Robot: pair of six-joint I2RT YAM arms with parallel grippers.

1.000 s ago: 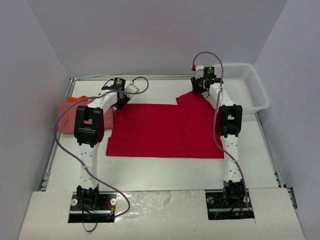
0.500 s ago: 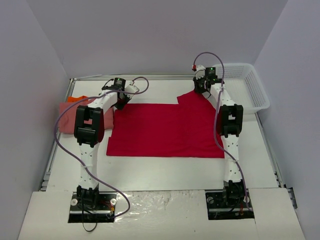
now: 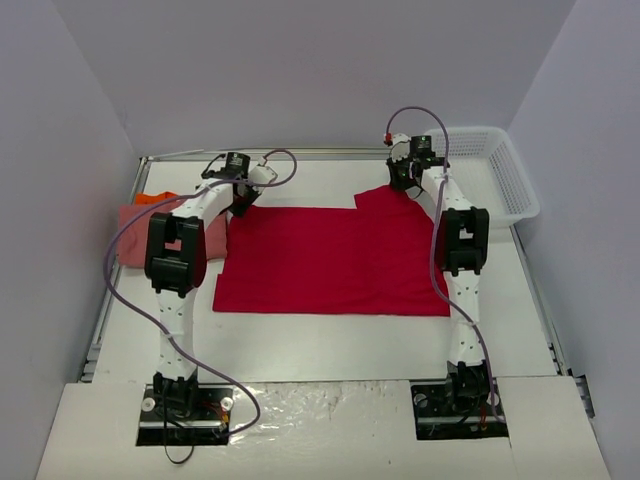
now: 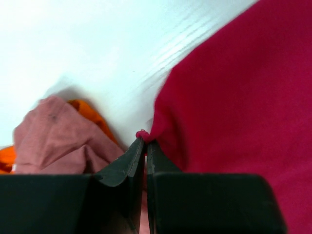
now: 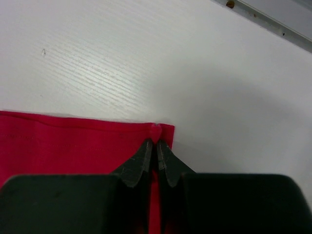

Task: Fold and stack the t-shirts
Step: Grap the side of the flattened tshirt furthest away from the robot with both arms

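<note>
T-shirts [image 3: 135, 240] [image 3: 152, 198] number three; two hands [image 4: 145, 143] [image 5: 157, 145] pinch the red one [image 3: 330, 262].

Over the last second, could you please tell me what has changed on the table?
Very little. The right pincer edged slightly toward the basket; the left pincer barely shifted. Both stay shut on far corners of the red t-shirt, which lies flat as before. The salmon t-shirt and orange t-shirt at the left have not moved.
</note>
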